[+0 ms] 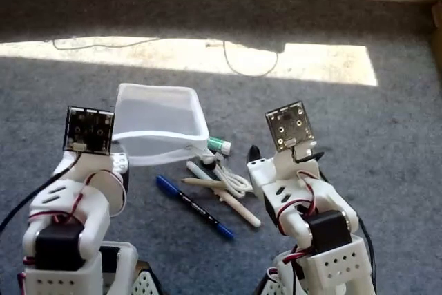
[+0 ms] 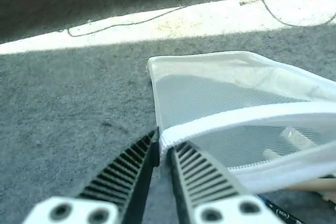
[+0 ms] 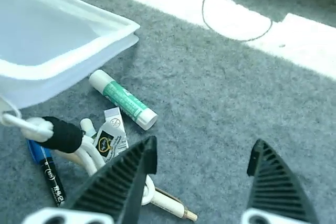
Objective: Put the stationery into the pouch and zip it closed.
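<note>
Pouch point(image 1: 159, 119) point(image 2: 226, 93) point(image 3: 47, 40), a white mesh one, is held up over the grey carpeted surface point(image 1: 387, 157) with its mouth open. The left tool point(image 2: 163, 145) is pressed together on the corner of the pouch's white rim, pinching it. Just beside the pouch's open edge lies a green-labelled glue stick point(image 1: 219, 145) point(image 3: 123, 100). A small printed box point(image 3: 113, 135) and a coiled white cord with a black band point(image 1: 231, 177) point(image 3: 63, 135) lie close by the glue stick. A blue pen point(image 1: 193, 206) point(image 3: 47, 169) and a cream-coloured pen point(image 1: 231, 202) point(image 3: 168, 203) also lie loose near the pouch, outside it. The right tool point(image 3: 205, 148) is spread wide and holds nothing, standing off the pouch on the far side of the stationery. Beyond the pouch, a thin cable point(image 1: 248, 67) trails across a sunlit strip.
</note>
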You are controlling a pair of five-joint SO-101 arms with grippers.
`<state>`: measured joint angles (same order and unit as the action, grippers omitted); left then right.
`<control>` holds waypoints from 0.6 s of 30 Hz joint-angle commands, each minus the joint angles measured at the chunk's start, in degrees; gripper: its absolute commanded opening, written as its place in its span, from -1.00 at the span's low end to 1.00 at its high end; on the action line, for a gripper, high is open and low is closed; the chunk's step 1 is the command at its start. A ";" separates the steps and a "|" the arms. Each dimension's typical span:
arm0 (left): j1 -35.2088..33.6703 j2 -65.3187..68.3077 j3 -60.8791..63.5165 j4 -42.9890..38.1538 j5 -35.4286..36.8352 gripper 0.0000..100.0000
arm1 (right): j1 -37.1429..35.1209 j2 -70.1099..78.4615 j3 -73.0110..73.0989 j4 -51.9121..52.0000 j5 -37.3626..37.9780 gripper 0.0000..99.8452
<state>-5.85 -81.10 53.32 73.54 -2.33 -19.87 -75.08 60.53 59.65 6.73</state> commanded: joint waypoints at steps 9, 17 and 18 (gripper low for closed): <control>-0.75 23.25 -28.88 5.71 8.18 -0.99 | 0.66 -0.66 -0.31 -1.45 -0.35 -0.47; -0.75 36.26 -41.80 6.59 12.92 -0.99 | 0.57 -0.66 1.01 -1.54 -0.26 -0.47; -0.75 38.11 -43.38 7.56 13.45 -0.99 | 0.57 -0.66 1.01 -1.54 -0.26 -0.47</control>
<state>-5.76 -48.92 18.15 79.16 8.75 -19.87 -75.08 61.93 59.47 6.73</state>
